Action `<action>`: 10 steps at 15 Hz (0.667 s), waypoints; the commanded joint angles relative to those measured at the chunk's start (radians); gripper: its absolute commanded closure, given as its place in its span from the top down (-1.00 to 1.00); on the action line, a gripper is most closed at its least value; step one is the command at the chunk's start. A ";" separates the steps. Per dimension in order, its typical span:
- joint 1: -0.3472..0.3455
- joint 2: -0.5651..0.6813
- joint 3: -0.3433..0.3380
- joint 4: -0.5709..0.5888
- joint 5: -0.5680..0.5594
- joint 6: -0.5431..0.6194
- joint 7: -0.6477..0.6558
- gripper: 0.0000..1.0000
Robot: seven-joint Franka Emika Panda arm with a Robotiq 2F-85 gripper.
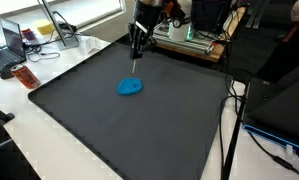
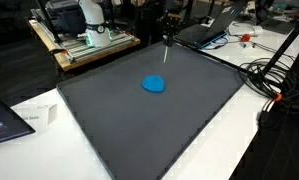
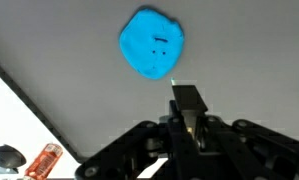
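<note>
The gripper (image 1: 137,50) hangs over the far part of the dark mat (image 1: 89,120) covering the tabletop (image 2: 239,135), its fingers pinched together on a thin white stick (image 2: 166,52) that points down at a slant. The blue lump (image 1: 130,87) lies flat near the mat's middle, nearer than the stick's tip and apart from it. An orange can (image 1: 26,77) lies off the mat's left edge.

Blue lump (image 3: 152,43): matt and faintly dimpled, looks soft; material cannot be told. Mat (image 1: 139,130) beneath is dark grey, matt and smooth, like rubber or foam. Gripper (image 3: 189,100) is black hard plastic or metal with a slight sheen; table (image 1: 44,135) is white and smooth.
</note>
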 commanded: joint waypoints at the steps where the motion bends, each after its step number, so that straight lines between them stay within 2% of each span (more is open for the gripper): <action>1: 0.093 0.085 -0.031 0.107 -0.061 0.097 0.073 -0.94; 2: 0.172 0.063 -0.142 0.050 -0.025 0.031 0.082 -0.94; 3: 0.205 0.081 -0.169 0.066 -0.025 0.030 0.093 -0.94; 4: 0.168 0.141 -0.080 0.148 -0.091 0.113 0.123 -0.94; 5: 0.283 0.114 -0.246 0.083 -0.023 0.030 0.108 -0.94; 6: 0.310 0.132 -0.269 0.098 -0.018 0.030 0.114 -0.94; 7: 0.241 0.198 -0.134 0.188 -0.118 0.132 0.161 -0.94; 8: 0.379 0.170 -0.338 0.125 -0.020 0.034 0.128 -0.94; 9: 0.404 0.191 -0.360 0.143 -0.013 0.035 0.132 -0.94; 10: 0.376 0.244 -0.295 0.235 -0.054 0.113 0.138 -0.94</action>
